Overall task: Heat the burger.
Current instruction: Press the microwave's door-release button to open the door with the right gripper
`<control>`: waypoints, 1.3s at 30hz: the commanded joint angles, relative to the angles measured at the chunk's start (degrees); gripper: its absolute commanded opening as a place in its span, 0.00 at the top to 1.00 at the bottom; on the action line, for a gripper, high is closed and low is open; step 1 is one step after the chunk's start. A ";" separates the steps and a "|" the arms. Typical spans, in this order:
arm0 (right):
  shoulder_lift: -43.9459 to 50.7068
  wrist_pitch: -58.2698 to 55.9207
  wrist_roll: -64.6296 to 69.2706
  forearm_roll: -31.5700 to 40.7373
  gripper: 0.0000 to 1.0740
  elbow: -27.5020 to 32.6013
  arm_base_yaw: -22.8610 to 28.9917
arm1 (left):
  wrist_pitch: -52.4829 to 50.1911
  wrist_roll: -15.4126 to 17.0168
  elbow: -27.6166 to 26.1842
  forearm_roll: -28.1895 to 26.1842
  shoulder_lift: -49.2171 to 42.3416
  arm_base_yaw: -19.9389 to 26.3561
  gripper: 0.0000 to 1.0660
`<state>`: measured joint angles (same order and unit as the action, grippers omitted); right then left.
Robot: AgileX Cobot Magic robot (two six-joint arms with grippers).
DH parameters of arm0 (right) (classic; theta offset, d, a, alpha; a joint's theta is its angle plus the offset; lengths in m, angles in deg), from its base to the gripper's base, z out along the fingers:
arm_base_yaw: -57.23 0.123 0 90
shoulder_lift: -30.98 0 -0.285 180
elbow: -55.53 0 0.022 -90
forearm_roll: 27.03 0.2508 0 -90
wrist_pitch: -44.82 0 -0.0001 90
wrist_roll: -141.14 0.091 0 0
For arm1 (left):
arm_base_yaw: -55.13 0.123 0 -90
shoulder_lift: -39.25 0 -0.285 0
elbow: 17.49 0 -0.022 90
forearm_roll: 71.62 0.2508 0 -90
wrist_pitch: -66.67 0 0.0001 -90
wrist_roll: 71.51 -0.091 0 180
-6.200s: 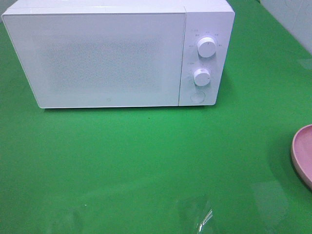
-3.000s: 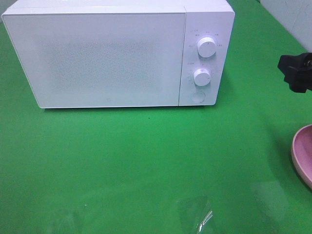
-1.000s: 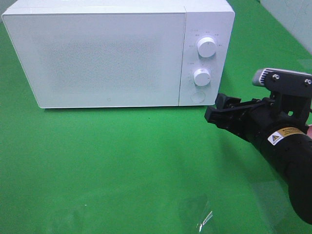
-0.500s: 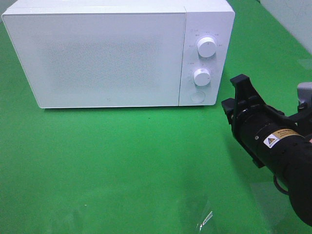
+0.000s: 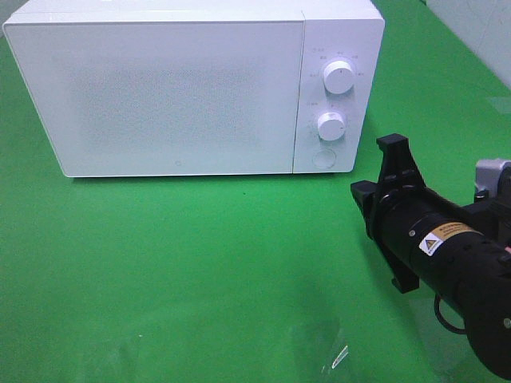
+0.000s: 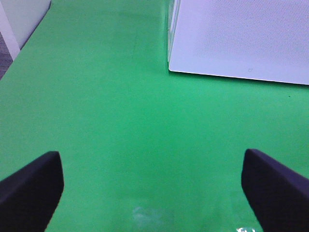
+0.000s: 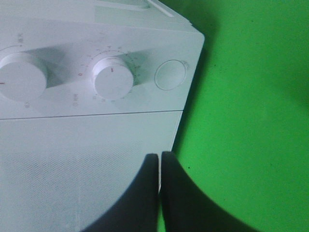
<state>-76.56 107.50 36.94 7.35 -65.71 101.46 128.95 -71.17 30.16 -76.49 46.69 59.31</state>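
Observation:
The burger is out of view in every frame. A white microwave (image 5: 176,88) stands at the back of the green table with its door shut; two knobs (image 5: 338,77) and a round button (image 5: 322,158) sit on its right panel. My right gripper (image 5: 358,195) is shut and holds nothing; it hovers just off the microwave's lower right front corner and points at it. The right wrist view shows the shut fingertips (image 7: 159,157) in front of the microwave (image 7: 87,96), below the button (image 7: 170,75). My left gripper (image 6: 152,193) is open and holds nothing, high over bare green table near the microwave's left front corner (image 6: 241,38).
The green table cover (image 5: 200,263) stretches in front of the microwave, with a shiny glare patch (image 5: 335,355) near its front edge. A white wall (image 5: 479,24) borders the table at the back right. Its left edge (image 6: 19,29) shows in the left wrist view.
The right arm came in from the right, rolled its wrist, shut its fingers and edged toward the microwave's lower right corner. It now covers the pink plate. The left gripper is unchanged.

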 commanded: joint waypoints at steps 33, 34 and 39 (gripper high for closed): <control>-15.81 -5.33 5.10 -7.68 1.00 -17.13 -12.15 | -1.09 0.46 -0.06 -0.46 -0.86 0.06 0.14; -15.81 -5.33 5.10 -7.68 1.00 -17.13 -12.15 | -1.09 0.46 -0.06 -0.46 -0.86 0.06 0.14; -17.88 -8.82 5.61 -8.08 1.00 -21.26 -13.81 | -1.09 0.46 -0.06 -0.40 -0.86 0.06 0.14</control>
<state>-94.50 99.19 42.44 -0.04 -86.45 87.89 128.89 -71.17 30.16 -76.49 46.69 59.31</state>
